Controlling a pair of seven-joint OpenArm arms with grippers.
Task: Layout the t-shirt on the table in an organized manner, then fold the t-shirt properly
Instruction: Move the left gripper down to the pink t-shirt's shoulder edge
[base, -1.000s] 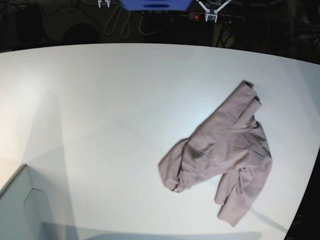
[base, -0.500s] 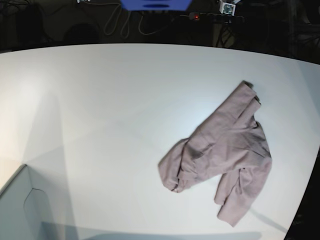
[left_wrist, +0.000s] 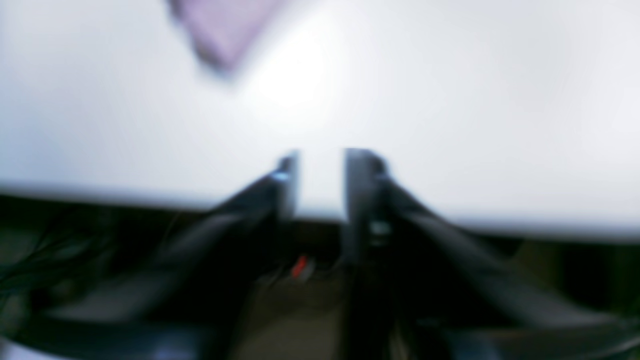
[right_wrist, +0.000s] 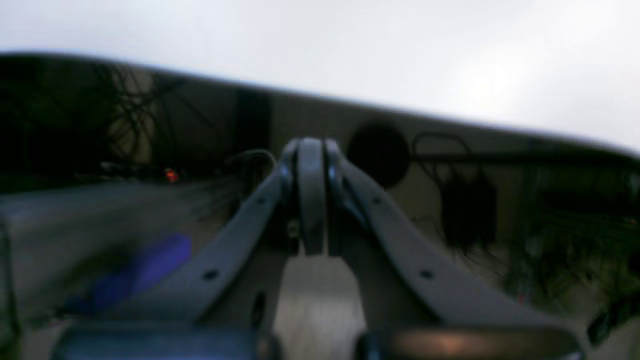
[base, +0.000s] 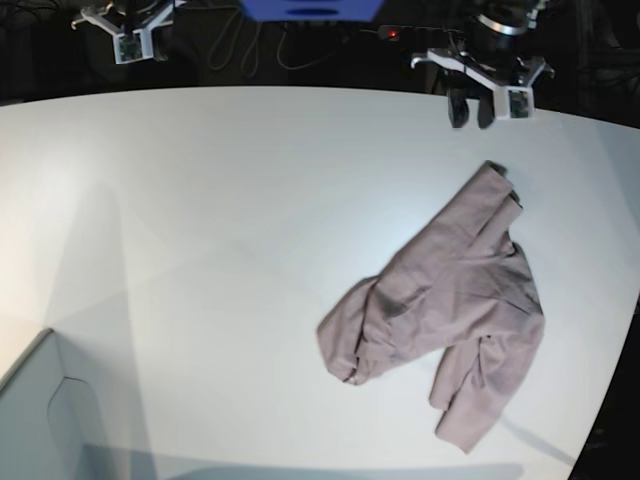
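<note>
The t-shirt (base: 440, 310) is lying crumpled on the white bench (base: 220, 220), occupying the lower right of the base view, with 1 end reaching up toward the right-centre and a sleeve-like flap trailing toward the bottom right. Its folds are overlapping, so the neckline cannot be told apart.

The left gripper (base: 470, 110) is hanging at the upper right of the base view, over the far edge of the bench and just beyond the shirt's upper tip. In the left wrist view its jaws are standing apart with a clear gap of white surface between them, holding nothing; a blurred corner of mauve cloth is showing at the top left of that view.

The right gripper (right_wrist: 311, 150) is sitting at the upper left of the base view, beyond the bench's far edge over dark background. In the right wrist view its jaws are pressing together, with nothing between them.

A pale grey box corner (base: 40, 420) is occupying the lower left of the base view.
</note>
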